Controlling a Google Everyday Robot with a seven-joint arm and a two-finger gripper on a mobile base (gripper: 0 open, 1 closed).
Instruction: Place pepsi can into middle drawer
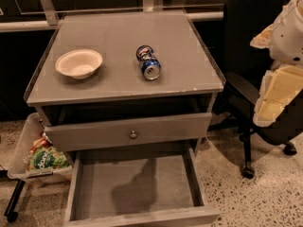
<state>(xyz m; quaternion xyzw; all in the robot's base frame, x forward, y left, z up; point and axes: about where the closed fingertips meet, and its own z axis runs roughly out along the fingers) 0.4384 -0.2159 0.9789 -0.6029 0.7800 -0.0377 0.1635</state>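
The pepsi can [148, 62] is blue with silver ends and lies on its side on the grey cabinet top [189, 46], right of centre. The middle drawer [137, 186] is pulled out below, wide and shallow, with nothing on its floor. My gripper [273, 100] shows as white and cream parts at the right edge of the view. It is to the right of the cabinet, well apart from the can, and nothing shows in it.
A white bowl [78, 63] stands on the left of the cabinet top. The top drawer front with its round knob [133, 135] is closed. A clear bin with a green snack bag [45, 159] hangs at the lower left. A black office chair [251, 41] stands at the right.
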